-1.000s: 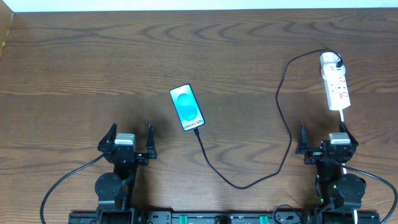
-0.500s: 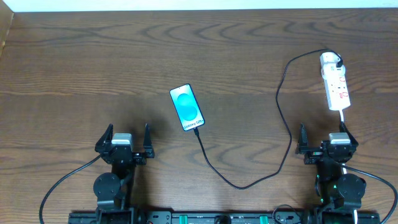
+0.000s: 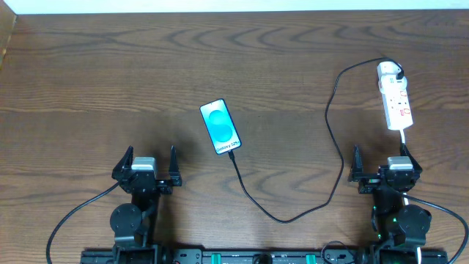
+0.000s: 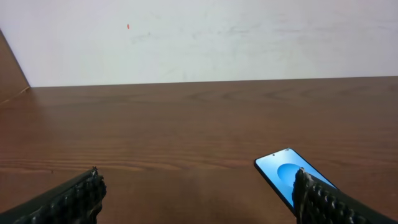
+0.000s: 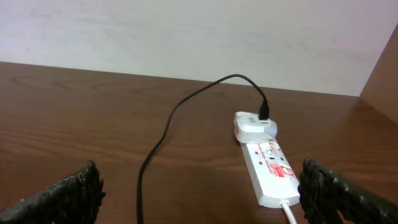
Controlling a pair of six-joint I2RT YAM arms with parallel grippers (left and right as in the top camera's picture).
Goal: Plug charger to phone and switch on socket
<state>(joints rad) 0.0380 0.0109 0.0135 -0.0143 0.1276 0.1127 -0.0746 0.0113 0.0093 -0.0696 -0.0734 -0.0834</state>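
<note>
The phone (image 3: 220,127) lies on the table with its blue-cyan screen lit; it also shows in the left wrist view (image 4: 283,175). The black charger cable (image 3: 333,139) runs from the phone's near end in a loop to a white plug (image 3: 388,72) seated in the far end of the white socket strip (image 3: 396,104). The strip (image 5: 268,172) and the cable (image 5: 163,134) show in the right wrist view. My left gripper (image 3: 144,162) is open and empty, near and left of the phone. My right gripper (image 3: 381,163) is open and empty, just near of the strip.
The strip's white cord (image 3: 405,139) runs toward the right arm's base. A pale wall borders the table's far edge (image 3: 234,9). A wooden side panel (image 4: 12,74) stands at the far left.
The left gripper moved slightly left between the earliest frame and now. The right arm, phone, cable and strip have not moved.
</note>
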